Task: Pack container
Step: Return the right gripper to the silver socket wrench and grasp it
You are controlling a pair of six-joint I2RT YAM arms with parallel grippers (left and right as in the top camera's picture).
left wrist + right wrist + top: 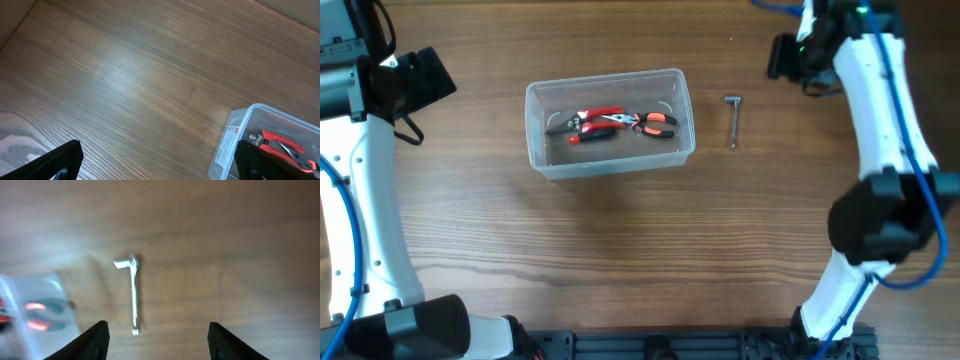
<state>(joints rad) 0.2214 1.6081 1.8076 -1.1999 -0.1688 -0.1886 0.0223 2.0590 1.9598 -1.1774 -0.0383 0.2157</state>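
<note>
The wrench [134, 295] is laid beside the tub [605, 78], near the spread-open right gripper [157, 337]. The left gripper [157, 165], also spread open, is farther.

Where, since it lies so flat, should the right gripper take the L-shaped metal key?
Likely mid-shaft of the metal key, from straight above with the right gripper closing across it: the thin straight shaft lies flat on the table.
</note>
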